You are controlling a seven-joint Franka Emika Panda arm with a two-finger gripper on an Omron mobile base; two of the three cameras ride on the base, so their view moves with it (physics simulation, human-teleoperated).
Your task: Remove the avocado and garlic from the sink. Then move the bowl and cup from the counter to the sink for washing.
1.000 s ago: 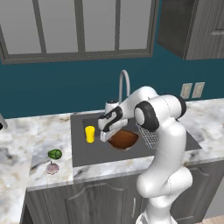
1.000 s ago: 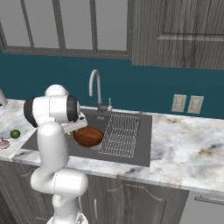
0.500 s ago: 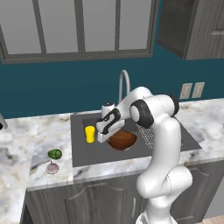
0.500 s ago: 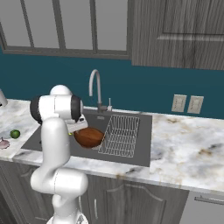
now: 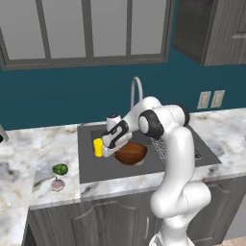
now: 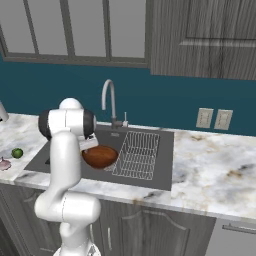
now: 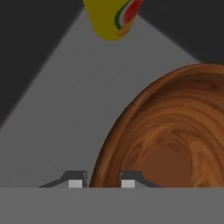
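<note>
In the hand view the jaws of the gripper (image 7: pixel 102 183) stand narrow, astride the rim of the bowl (image 7: pixel 170 144) in the sink (image 5: pixel 91 168), the cup (image 7: pixel 113 17) beyond; the left base view adds avocado (image 5: pixel 60 169) and garlic (image 5: pixel 57 185) on the table (image 5: pixel 29 163).

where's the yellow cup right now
The cup stands in the sink, at the basin's left in the left base view, just left of the bowl and beside the tool.
</note>
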